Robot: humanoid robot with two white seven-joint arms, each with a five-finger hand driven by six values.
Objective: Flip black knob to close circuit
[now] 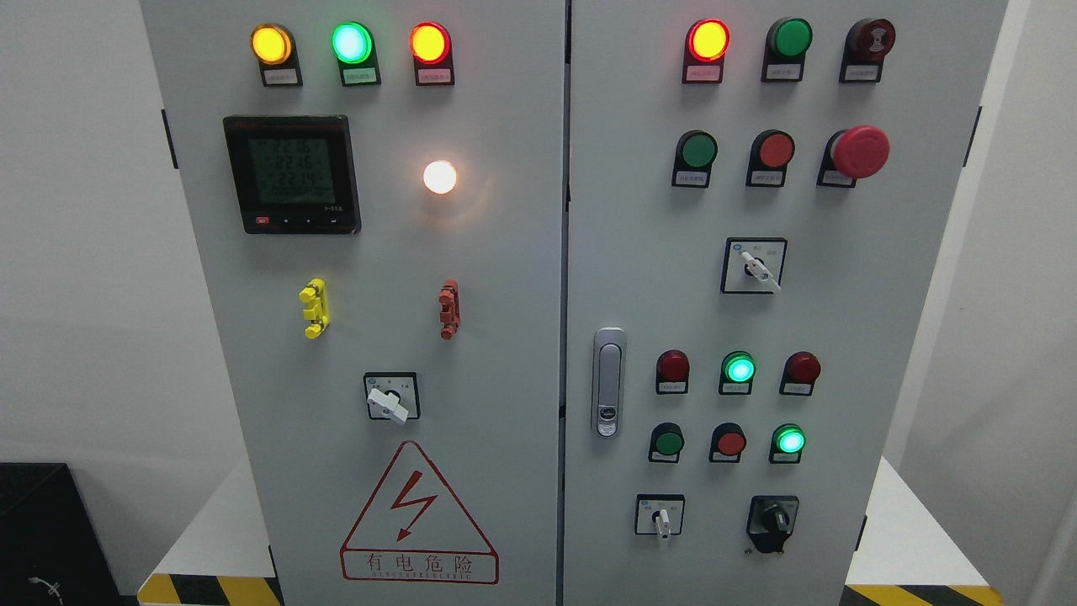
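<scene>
The black knob sits at the lower right of the right door of a grey electrical cabinet, with its handle pointing down. Next to it on the left is a small white selector switch. Above them are a lit green lamp, a red button and a green button. Neither of my hands is in view.
The left door carries a digital meter, a lit white lamp, yellow and red handles and a white selector. A red emergency stop and a door latch are on the right door.
</scene>
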